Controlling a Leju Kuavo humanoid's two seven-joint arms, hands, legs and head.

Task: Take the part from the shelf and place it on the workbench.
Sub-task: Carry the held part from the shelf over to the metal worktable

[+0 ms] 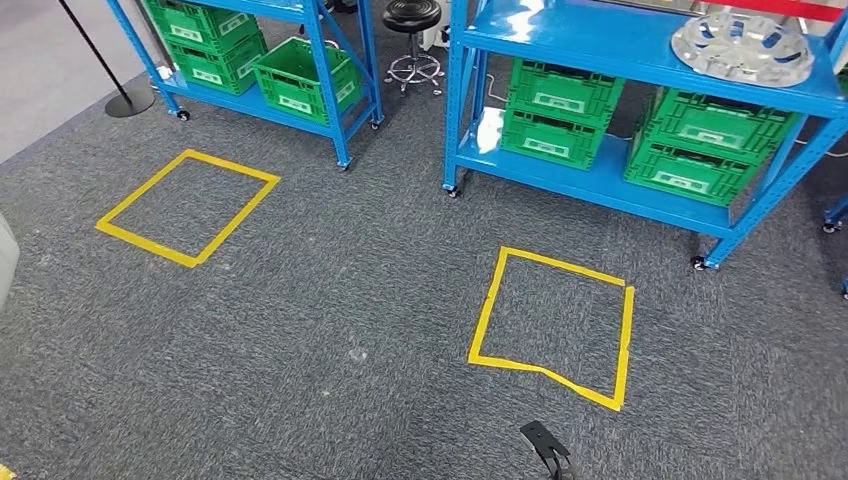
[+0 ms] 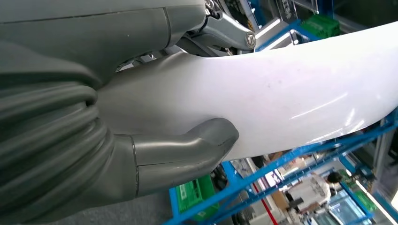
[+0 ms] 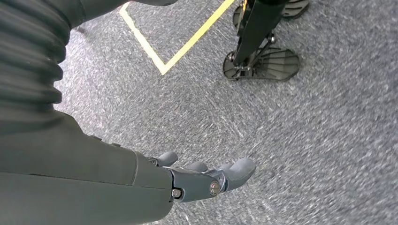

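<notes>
While the round silver metal part (image 1: 741,46) sits on the blue steel shelf (image 1: 640,52), the right hand (image 3: 206,178) hangs empty, fingers loosely extended; the left hand grips a large white curved object.

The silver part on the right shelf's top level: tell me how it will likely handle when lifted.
The silver part looks like cast metal, so probably rigid and fairly heavy for its size. Its wide, flat, disc-like shape suggests it will sit stable rather than roll. The shiny surface may be slippery, though its cut-outs could give fingers purchase.
</notes>
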